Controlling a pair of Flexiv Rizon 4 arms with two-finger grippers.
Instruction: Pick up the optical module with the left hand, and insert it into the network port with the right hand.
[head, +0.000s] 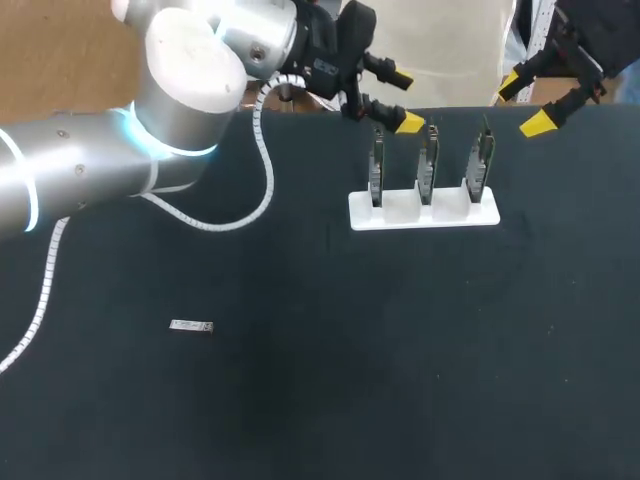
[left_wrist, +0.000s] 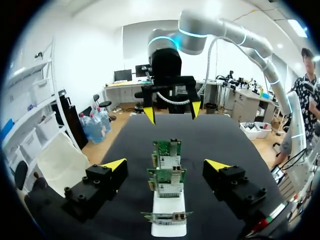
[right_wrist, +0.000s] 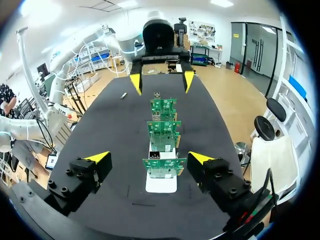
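The small silver oblong optical module (head: 191, 326) lies flat on the black desk (head: 320, 400), well apart from the left hand (head: 406, 100), which hangs wide open and empty just beside the white holder of three upright green circuit boards (head: 423, 208); the module's long axis runs across the head view; the right hand (head: 524, 104), also wide open and empty, is farther off; the right wrist view shows the module beyond the boards; the left wrist view misses it.
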